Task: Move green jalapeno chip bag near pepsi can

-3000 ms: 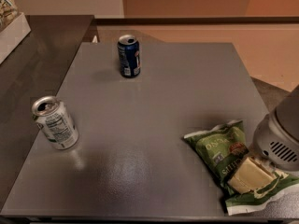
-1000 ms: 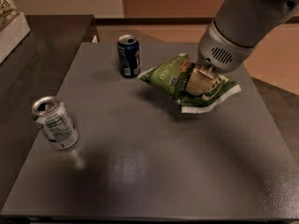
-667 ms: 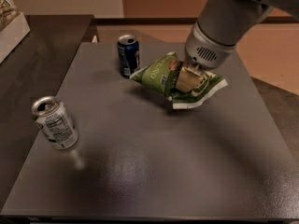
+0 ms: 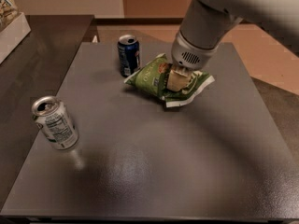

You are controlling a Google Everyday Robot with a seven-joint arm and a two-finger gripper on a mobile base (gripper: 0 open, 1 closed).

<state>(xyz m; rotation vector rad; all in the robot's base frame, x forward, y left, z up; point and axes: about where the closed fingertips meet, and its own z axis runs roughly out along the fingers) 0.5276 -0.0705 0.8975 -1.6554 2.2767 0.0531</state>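
**Desk:** Where is the gripper (image 4: 177, 81) in this one?

**Photographer:** Over the far half of the grey table (image 4: 163, 171), a little right of centre. It reaches down from the upper right on a thick, pale arm (image 4: 212, 17). Its cream fingers (image 4: 174, 78) are pinched into the middle of the green jalapeno chip bag (image 4: 148, 77), clamped on the crinkled foil.

**Desk:** And how does the bag lie?

**Photographer:** It runs left to right across the table. One end points left toward the cans' side, and the white sealed end juts out past the gripper on the right. The foil bunches up around the fingers. Its shadow sits tight underneath, so it is hard to say whether the bag rests on the table or hangs a shade above it.

**Desk:** How does it stand with the pepsi can (image 4: 128, 55)?

**Photographer:** The bag is just beside it. The can stands upright near the table's far edge, dark blue with a silver top. The bag's left end sits in front of the can's base, slightly nearer the camera.

**Desk:** Anything else on the table?

**Photographer:** A silver-white can (image 4: 55, 122) with a nutrition label facing the lens stands near the left edge. It is well apart from both the bag and the blue can.

**Desk:** What about the surroundings?

**Photographer:** A dark counter (image 4: 42, 59) adjoins the table on the left. A white box (image 4: 13, 31) sits at the counter's far corner. Tan floor (image 4: 275, 64) shows beyond the table on the right.
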